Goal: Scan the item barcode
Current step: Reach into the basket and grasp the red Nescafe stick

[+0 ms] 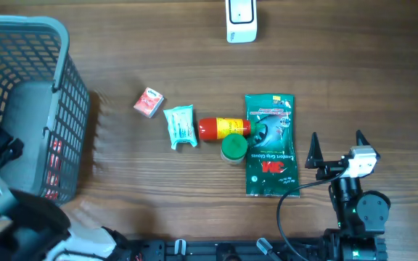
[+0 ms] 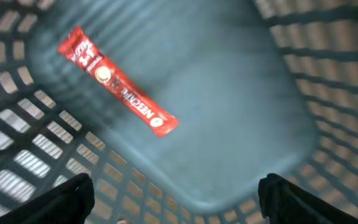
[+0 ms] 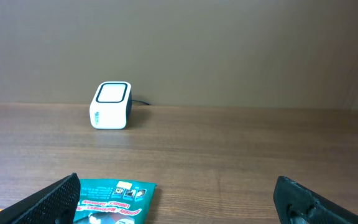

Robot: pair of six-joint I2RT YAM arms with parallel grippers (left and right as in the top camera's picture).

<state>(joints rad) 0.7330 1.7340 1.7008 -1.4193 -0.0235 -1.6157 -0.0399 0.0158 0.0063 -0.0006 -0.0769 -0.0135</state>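
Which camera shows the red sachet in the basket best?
Left wrist: the sachet lies in full view on the basket floor, label readable. Overhead shows only red glimpses through the basket wall; right wrist misses it.

Along the left edge of the table (image 1: 158, 65) I saw a grey lattice basket (image 1: 75, 130). Across the middle ran a loose row: a small red box (image 1: 149, 102), just right of it a pale green soft pack (image 1: 181, 126), then a red bottle (image 1: 223, 128) on its side, its cap end meeting a green glove packet (image 1: 270, 145). A green-lidded jar (image 1: 234, 148) sat beside the bottle, toward the near edge. A plain beige wall (image 3: 229, 50) stood behind the far edge.
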